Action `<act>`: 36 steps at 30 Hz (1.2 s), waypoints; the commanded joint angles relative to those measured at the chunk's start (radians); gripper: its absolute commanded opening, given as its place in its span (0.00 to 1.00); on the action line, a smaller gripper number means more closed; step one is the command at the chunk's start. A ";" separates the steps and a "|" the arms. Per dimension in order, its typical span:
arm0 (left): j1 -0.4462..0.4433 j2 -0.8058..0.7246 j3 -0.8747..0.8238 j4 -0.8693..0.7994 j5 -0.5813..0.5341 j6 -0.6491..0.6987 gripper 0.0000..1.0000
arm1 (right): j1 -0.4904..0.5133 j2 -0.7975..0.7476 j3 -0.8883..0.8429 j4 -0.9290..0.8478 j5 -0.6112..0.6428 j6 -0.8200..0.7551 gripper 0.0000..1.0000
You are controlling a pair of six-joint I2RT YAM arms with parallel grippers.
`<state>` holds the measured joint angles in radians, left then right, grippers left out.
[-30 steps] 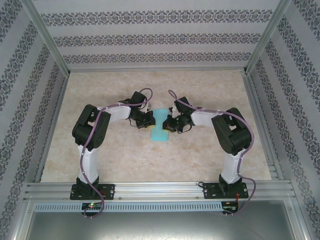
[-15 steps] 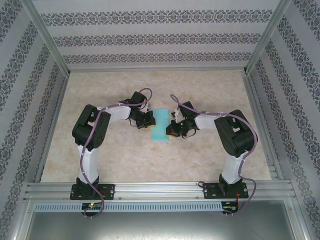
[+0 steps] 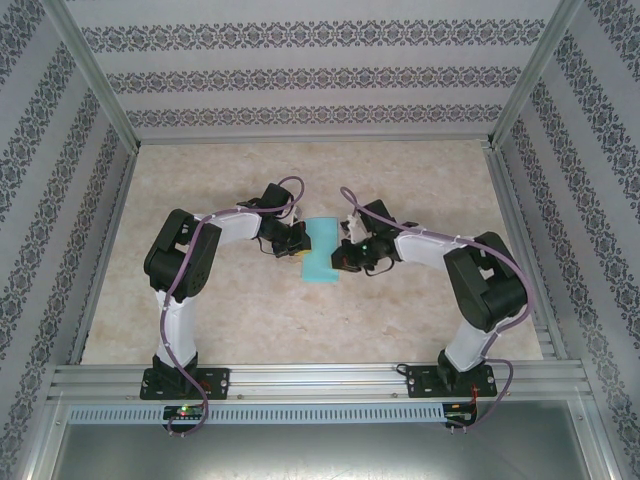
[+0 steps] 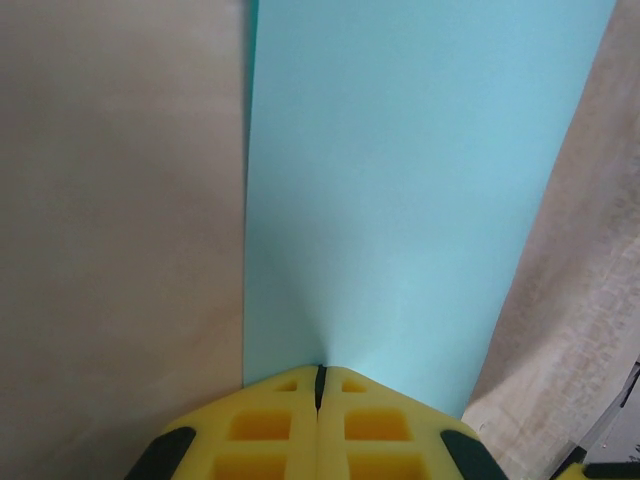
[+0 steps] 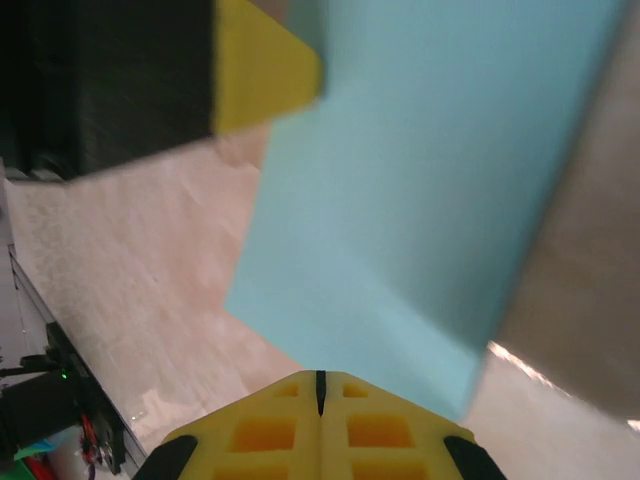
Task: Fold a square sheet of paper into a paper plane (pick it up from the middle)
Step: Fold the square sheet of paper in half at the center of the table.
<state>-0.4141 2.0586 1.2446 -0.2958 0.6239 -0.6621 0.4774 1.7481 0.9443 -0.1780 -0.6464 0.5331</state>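
Flowery striped wallpaper [image 3: 320, 80] on three sides, a beige marbled table [image 3: 420, 170] in the middle and an aluminium rail [image 3: 320, 378] along the near edge where both arms are bolted. Each arm has a purple cable [image 3: 180, 300] looping along it. Both arms reach in to the table centre, and the turquoise paper sheet [image 3: 321, 250] sits right between them, folded down to a narrow strip running near to far. The left gripper [image 3: 296, 243] is at the strip's left edge. On its wrist cam the yellow fingertips [image 4: 280, 400] are pressed tight together with the paper running out from the seam and a faint crease converging there, so it looks pinched. The right gripper [image 3: 343, 256] is on the strip's right side, its yellow pads [image 5: 370, 410] also closed flat against each other with nothing between them. The paper's edge is just ahead of the tips, looking flat on the table with a shadow across it.
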 commanded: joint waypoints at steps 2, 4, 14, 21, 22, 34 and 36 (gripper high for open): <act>-0.027 0.153 -0.117 -0.200 -0.232 -0.012 0.00 | 0.016 0.102 0.063 0.044 0.017 0.028 0.00; -0.027 0.153 -0.116 -0.199 -0.232 -0.012 0.00 | 0.019 0.124 0.068 0.050 0.013 0.028 0.00; -0.028 0.158 -0.120 -0.195 -0.234 -0.021 0.00 | 0.011 0.105 -0.059 0.025 -0.007 -0.011 0.00; -0.026 0.155 -0.121 -0.197 -0.237 -0.021 0.00 | -0.003 -0.003 -0.207 -0.036 -0.023 -0.047 0.00; -0.027 0.154 -0.119 -0.195 -0.236 -0.021 0.00 | -0.009 -0.024 -0.218 -0.050 -0.018 -0.048 0.00; -0.020 -0.003 -0.102 -0.225 -0.250 -0.014 0.00 | -0.065 -0.167 -0.112 -0.016 0.077 0.064 0.02; -0.013 -0.044 -0.123 -0.225 -0.256 -0.026 0.00 | -0.054 -0.134 -0.086 0.006 0.069 0.081 0.03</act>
<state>-0.4274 1.9877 1.2049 -0.2951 0.5468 -0.6678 0.4103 1.5867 0.8204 -0.2054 -0.5945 0.5724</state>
